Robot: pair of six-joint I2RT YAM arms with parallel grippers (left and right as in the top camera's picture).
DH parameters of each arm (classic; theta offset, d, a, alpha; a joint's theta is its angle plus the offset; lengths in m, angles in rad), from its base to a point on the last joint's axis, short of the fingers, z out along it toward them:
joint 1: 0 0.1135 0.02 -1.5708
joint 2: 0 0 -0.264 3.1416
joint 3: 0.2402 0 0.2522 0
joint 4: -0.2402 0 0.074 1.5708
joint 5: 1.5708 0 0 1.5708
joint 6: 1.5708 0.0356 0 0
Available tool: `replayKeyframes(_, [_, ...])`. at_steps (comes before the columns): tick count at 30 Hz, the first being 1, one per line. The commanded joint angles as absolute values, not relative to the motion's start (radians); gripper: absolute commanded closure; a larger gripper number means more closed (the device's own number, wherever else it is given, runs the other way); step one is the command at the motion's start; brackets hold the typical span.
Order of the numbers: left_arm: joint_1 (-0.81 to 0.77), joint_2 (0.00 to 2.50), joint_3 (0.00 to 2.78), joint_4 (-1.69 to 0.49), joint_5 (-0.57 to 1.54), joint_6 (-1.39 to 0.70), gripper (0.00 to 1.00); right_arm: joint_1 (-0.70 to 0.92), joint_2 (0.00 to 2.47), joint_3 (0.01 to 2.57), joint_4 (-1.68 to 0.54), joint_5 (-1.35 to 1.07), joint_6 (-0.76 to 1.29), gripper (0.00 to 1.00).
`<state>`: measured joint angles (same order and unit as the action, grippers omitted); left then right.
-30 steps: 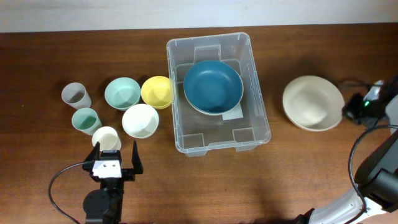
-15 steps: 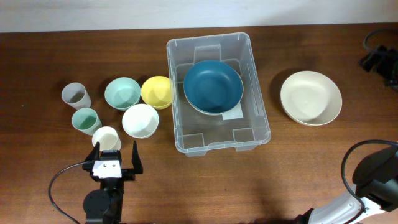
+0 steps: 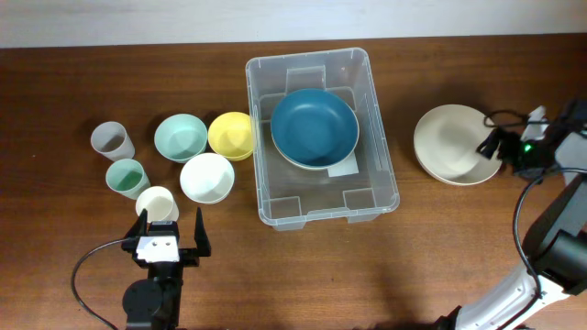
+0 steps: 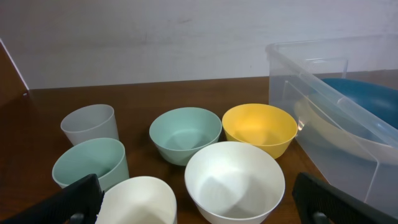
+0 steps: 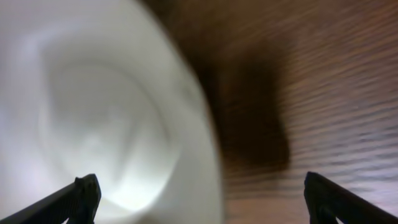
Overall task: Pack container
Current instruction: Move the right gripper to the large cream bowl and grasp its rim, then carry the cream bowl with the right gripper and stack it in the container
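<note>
The clear container (image 3: 275,197) stands in the middle of the table with a blue bowl (image 3: 314,126) inside it; its wall (image 4: 323,74) shows at the right of the left wrist view. A large cream bowl (image 3: 454,145) lies on the table to its right. My right gripper (image 3: 488,145) is open at that bowl's right rim, and the rim (image 5: 205,155) lies between the spread fingers (image 5: 202,199). My left gripper (image 3: 171,227) is open near the front left, just in front of a cream cup (image 3: 158,203), holding nothing.
Left of the container stand a yellow bowl (image 3: 231,135), a mint bowl (image 3: 180,137), a white bowl (image 3: 206,177), a grey cup (image 3: 112,140) and a mint cup (image 3: 126,177). Cables trail from both arms.
The right gripper swung away to the far right corner, opened, and came back to the cream bowl's right rim. The bowl sits slightly further left. The left arm has not moved.
</note>
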<state>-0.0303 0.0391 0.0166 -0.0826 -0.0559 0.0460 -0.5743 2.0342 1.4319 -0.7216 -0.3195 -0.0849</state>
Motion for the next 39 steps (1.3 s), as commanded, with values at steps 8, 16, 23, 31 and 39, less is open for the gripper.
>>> replayKeyframes(8, [-0.030,0.038,0.009,-0.080,-0.048,0.062,0.00,-0.512,2.022,1.332,-0.601,-0.342,-0.097,0.39])
replayKeyframes(16, [-0.030,0.038,0.009,-0.080,-0.048,0.062,0.01,-0.512,2.022,1.329,-0.624,-0.295,-0.070,0.94])
replayKeyframes(23, [-0.030,0.038,0.009,-0.080,-0.048,0.062,0.00,-0.512,2.022,1.329,-0.606,-0.303,-0.070,0.96])
replayKeyframes(31, [-0.030,0.038,0.009,-0.080,-0.048,0.062,0.01,-0.542,1.967,1.480,-0.634,-0.528,0.002,0.96])
replayKeyframes(39, [-0.030,0.038,0.009,-0.080,-0.048,0.062,0.01,-0.479,1.866,1.816,-0.870,-0.460,-0.027,0.96])
